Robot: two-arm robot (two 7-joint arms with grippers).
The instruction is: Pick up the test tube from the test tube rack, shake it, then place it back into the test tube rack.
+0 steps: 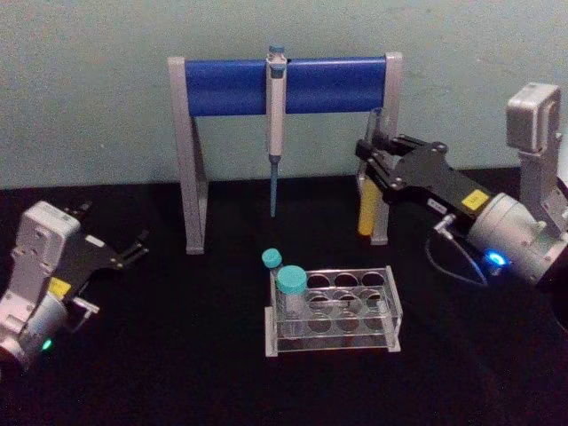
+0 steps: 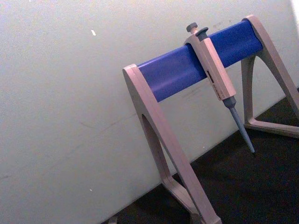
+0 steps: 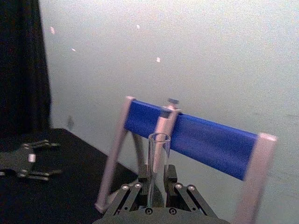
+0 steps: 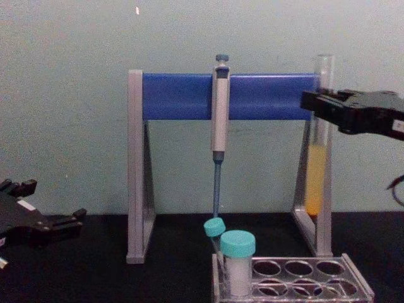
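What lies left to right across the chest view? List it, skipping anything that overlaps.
The left gripper, jaws open → stand's left leg → pipette → test tube, clamped in the right gripper.

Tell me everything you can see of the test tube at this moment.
The test tube is a long, thin, clear glass tube, open at the top, with yellow liquid in its lower part. It hangs upright, out of the test tube rack, gripped on its upper part by the right hand, close to the right leg of the grey stand.
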